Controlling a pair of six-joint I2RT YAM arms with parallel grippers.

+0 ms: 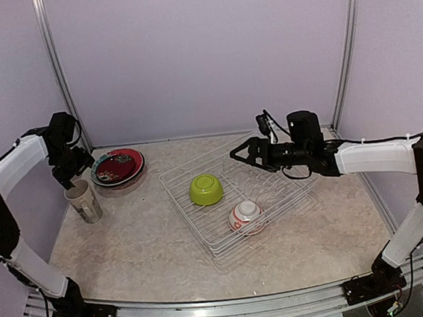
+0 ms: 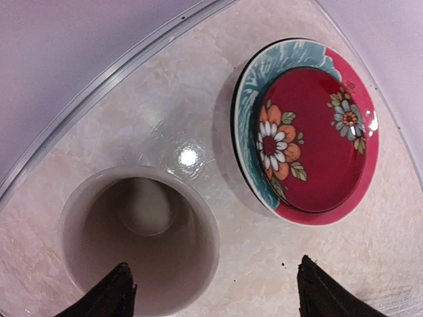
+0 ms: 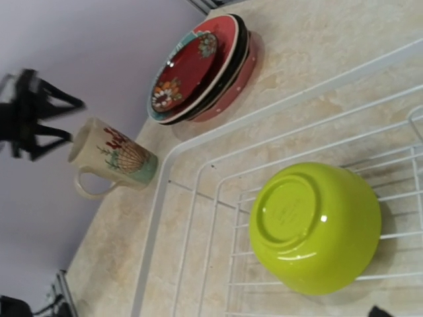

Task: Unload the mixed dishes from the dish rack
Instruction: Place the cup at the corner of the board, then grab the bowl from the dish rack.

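Observation:
The white wire dish rack (image 1: 275, 197) stands mid-table. In it, a lime-green bowl (image 1: 205, 190) lies upside down and a white-and-red small bowl (image 1: 245, 215) sits nearer the front. The plates (image 1: 117, 167) are stacked on the table at the back left, a red flowered one on top (image 2: 307, 132). The cream patterned mug (image 1: 84, 201) stands upright in front of them. My left gripper (image 2: 215, 290) is open and empty just above the mug (image 2: 139, 231). My right gripper (image 1: 241, 154) is open and empty above the rack's far side, beyond the lime bowl (image 3: 314, 228).
The rack's rim wire (image 3: 158, 198) runs between the lime bowl and the mug (image 3: 109, 165). The plate stack (image 3: 198, 69) lies near the back wall. Metal frame posts stand at both back corners.

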